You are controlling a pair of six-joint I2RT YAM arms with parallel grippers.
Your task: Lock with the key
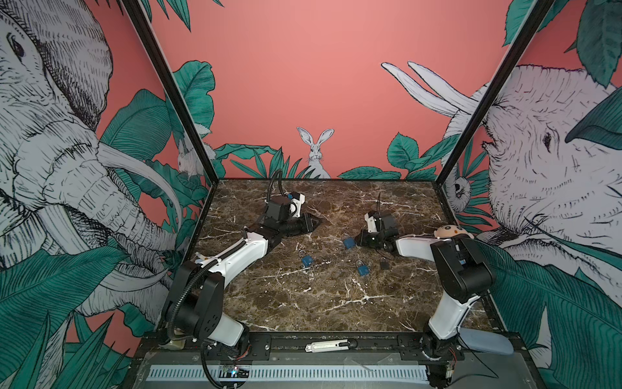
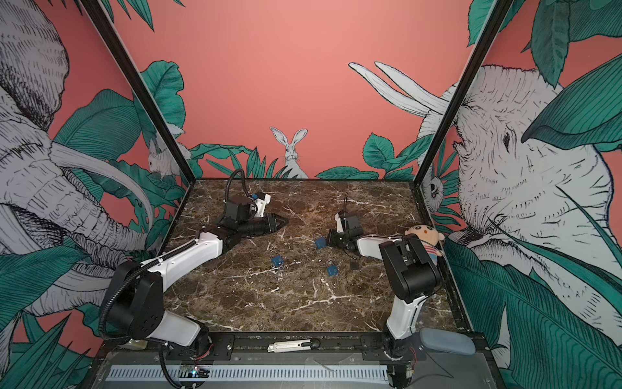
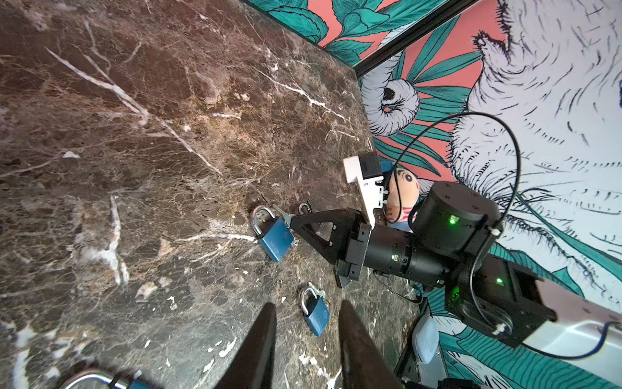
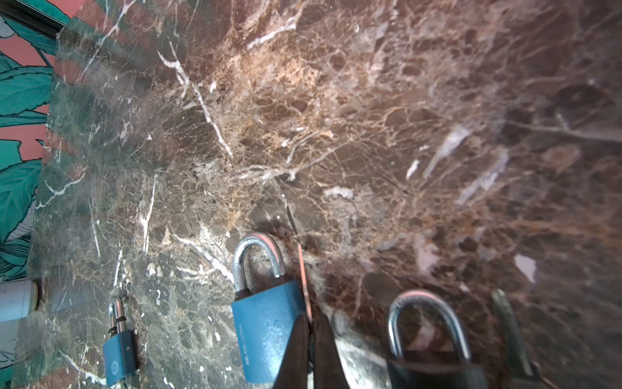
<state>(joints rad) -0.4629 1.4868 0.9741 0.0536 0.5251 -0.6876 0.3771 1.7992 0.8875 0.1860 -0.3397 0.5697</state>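
My right gripper is shut on the key, whose thin blade sticks out edge-on past the fingertips. The key lies right beside a blue padlock on the marble table. Both top views show that padlock just left of the right gripper. My left gripper is raised over the back left of the table. It is open and holds nothing. A second blue padlock lies on the table beyond its fingertips.
One more blue padlock and a black padlock lie mid-table. A plush doll sits at the right wall behind the right arm. A utility knife rests on the front rail. Walls close off three sides.
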